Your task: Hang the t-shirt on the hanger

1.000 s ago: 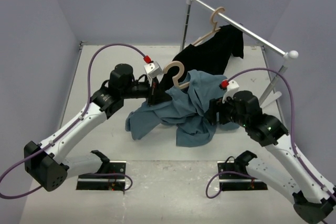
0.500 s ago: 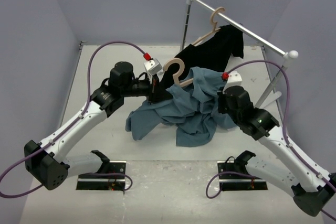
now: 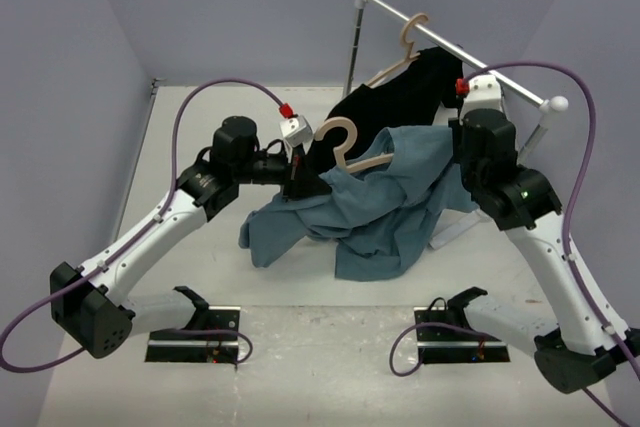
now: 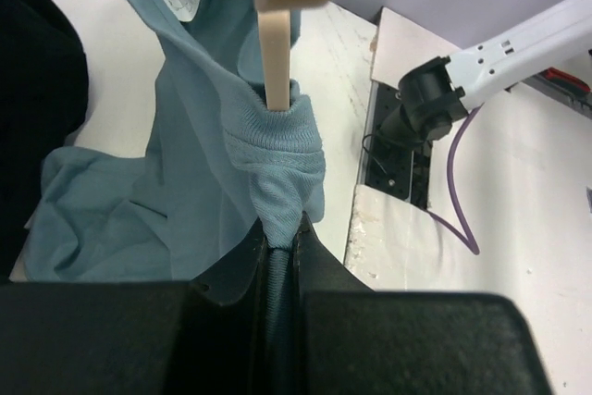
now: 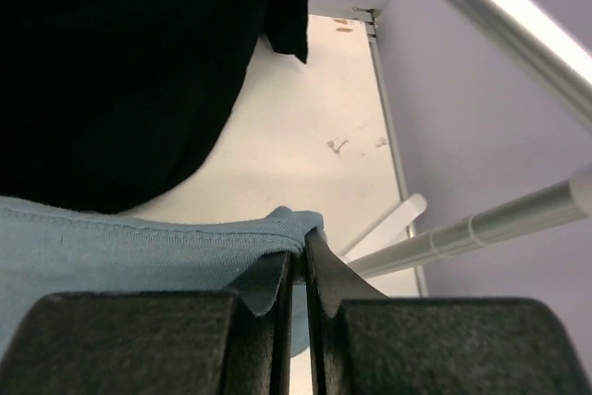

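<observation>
The blue-grey t-shirt hangs in a bunch between both arms, its lower part on the table. The beige hanger stands up from it, one arm running inside the cloth. My left gripper is shut on the t-shirt where the fabric bunches around the hanger; whether wood is also pinched is hidden. In the left wrist view the left gripper clamps a fold of cloth. My right gripper is raised at the right. The right gripper is shut on the t-shirt at its neckline.
A black garment hangs on a second beige hanger from the metal rail at the back right. The rail's post stands just behind my right arm. The black garment is to the left of the right gripper.
My right gripper closed on the t-shirt's edge and lifted it up and back to the right, toward the rail, stretching the cloth. The left arm has barely moved.
</observation>
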Action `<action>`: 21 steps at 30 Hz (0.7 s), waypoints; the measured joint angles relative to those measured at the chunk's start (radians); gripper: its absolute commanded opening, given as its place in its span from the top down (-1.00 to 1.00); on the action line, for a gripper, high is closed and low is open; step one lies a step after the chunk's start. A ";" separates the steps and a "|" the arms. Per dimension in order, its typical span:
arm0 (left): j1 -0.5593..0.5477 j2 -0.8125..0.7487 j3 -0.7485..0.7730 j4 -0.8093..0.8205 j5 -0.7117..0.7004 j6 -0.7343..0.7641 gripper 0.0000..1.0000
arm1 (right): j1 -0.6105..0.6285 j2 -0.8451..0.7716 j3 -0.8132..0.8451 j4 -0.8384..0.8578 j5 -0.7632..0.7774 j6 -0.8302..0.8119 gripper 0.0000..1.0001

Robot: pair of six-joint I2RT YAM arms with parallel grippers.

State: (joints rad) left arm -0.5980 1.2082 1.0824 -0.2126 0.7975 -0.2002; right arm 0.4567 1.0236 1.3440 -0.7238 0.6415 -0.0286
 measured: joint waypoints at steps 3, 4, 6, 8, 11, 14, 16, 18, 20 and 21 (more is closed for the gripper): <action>0.000 0.003 0.000 0.001 0.025 0.003 1.00 | -0.026 0.053 0.040 -0.004 -0.001 -0.041 0.21; 0.000 0.003 0.000 0.002 0.031 0.003 1.00 | -0.027 0.067 0.047 -0.008 -0.003 -0.047 0.09; 0.000 0.003 0.000 0.004 0.042 0.005 1.00 | -0.028 0.085 0.049 -0.018 -0.004 -0.054 0.00; 0.001 0.003 -0.002 0.014 0.067 0.005 1.00 | -0.028 0.093 0.048 -0.033 -0.017 -0.062 -0.01; 0.003 0.003 -0.009 0.026 0.086 0.004 1.00 | -0.031 0.090 0.058 -0.070 -0.102 -0.059 -0.08; 0.011 0.003 -0.014 0.032 0.093 0.003 1.00 | -0.034 0.059 0.072 -0.093 -0.259 -0.052 -0.15; 0.018 0.004 -0.014 0.033 0.092 0.003 1.00 | -0.034 0.014 0.078 -0.092 -0.379 -0.050 -0.16; 0.023 0.006 -0.014 0.033 0.092 0.003 1.00 | -0.032 -0.033 0.089 -0.090 -0.490 -0.049 -0.19; 0.024 0.008 -0.014 0.033 0.092 0.003 1.00 | -0.032 -0.064 0.104 -0.083 -0.583 -0.049 -0.19; 0.024 0.011 -0.014 0.033 0.095 0.003 1.00 | -0.033 -0.073 0.110 -0.081 -0.626 -0.050 -0.21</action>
State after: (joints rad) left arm -0.5736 1.2197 1.0687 -0.1791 0.8920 -0.1970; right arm 0.4240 0.9510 1.4535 -0.8047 0.0150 -0.0784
